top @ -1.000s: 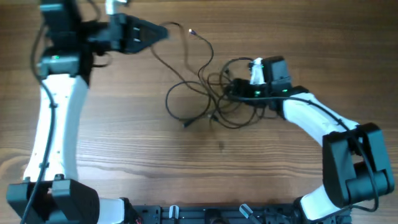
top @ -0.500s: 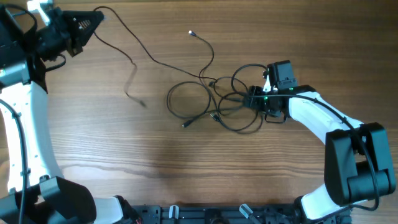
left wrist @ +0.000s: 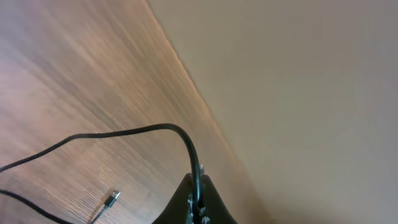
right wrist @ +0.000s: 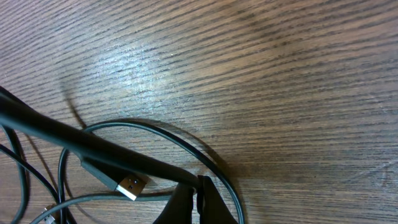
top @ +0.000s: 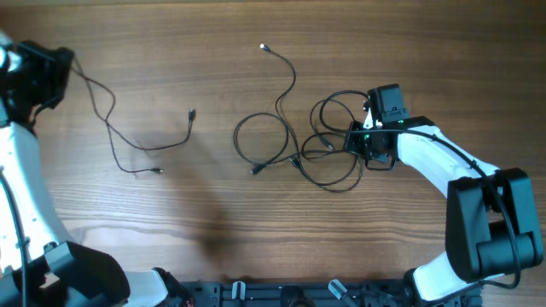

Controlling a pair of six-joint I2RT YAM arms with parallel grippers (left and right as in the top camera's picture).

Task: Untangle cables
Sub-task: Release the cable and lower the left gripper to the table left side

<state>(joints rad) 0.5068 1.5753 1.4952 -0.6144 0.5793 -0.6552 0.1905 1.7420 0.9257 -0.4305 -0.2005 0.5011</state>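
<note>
- Black and thin, a lone cable (top: 108, 126) lies at the far left of the worktop (top: 256, 247), well apart from the other cords.
- Its middle runs up into the left jaws, which are pressed together and pinch it. In the left wrist view the cord arches up out of the tips and falls away to the left.
- The rest of this cable sags across the wood in a loose curve, and one small plug end (left wrist: 113, 198) rests flat on the boards.
- In the middle sits the tangle of cables (top: 294, 159), several loops crossing each other. One metal-tipped end (top: 263, 46) trails up and away from the knot.
- On the tangle's right edge the right jaws are closed on a black cord (right wrist: 93, 149). It runs out leftward from the tips, and a silver USB plug (right wrist: 132, 186) lies just beside them.
- The worktop is brown wood with a long grain, glossy under the light.
- Past its far edge, the left wrist view shows a plain beige wall (left wrist: 298, 93).
</note>
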